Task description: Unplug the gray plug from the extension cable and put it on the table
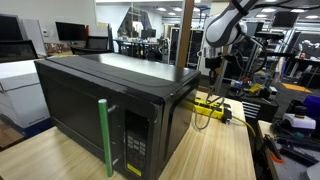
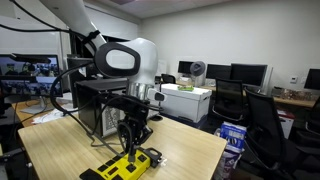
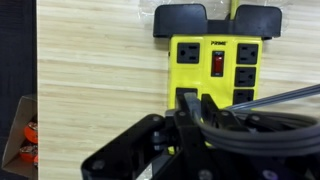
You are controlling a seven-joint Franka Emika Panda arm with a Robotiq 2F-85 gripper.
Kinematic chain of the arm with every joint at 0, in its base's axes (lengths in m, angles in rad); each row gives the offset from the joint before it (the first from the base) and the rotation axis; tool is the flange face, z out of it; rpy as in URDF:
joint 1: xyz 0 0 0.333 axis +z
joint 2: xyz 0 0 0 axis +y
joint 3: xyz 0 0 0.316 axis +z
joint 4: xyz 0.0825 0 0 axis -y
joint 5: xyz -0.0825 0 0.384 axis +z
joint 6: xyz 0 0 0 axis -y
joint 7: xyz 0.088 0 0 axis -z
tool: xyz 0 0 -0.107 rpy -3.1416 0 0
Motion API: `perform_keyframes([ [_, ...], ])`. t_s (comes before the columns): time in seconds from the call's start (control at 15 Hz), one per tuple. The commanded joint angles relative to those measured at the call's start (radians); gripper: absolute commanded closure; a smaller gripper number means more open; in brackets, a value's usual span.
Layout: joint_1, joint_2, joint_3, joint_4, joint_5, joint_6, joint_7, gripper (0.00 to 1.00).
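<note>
The jaws are sitting partly closed, and in the wrist view the gripper [image 3: 195, 115] is hanging low over the near end of the extension cable [image 3: 215, 65], its dark fingers covering the sockets there. A gray plug is showing between the fingers. They are most likely clamping the gray plug. A gray cord [image 3: 270, 95] is running out to the side from just under the fingers.

The yellow strip is lying flat on the table [image 3: 100, 80], well apart from the edge bordering the wrist picture's side. In an exterior view it is resting close to the table's near edge [image 2: 60, 150]. In an exterior view the microwave [image 1: 100, 95] is standing beside it on the same top.

Judging progress: the approach and the closing are looking done. The pull out of the socket is showing as done, and the setting down on the bare wood is not yet done.

As for writing, a small dark label above the red switch [image 3: 216, 62] is seeming to read "PRIME", though it is blurring. Past the table's edge, a cardboard box [image 3: 10, 125] is holding orange packets with unreadable print.
</note>
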Motion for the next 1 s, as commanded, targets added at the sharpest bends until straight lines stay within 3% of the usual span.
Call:
perform_keyframes([
  [0.0, -0.005, 0.021, 0.016, 0.028, 0.024, -0.027, -0.032, 0.95],
  [0.93, 0.011, 0.062, 0.012, 0.056, -0.036, -0.032, 0.041, 0.95],
])
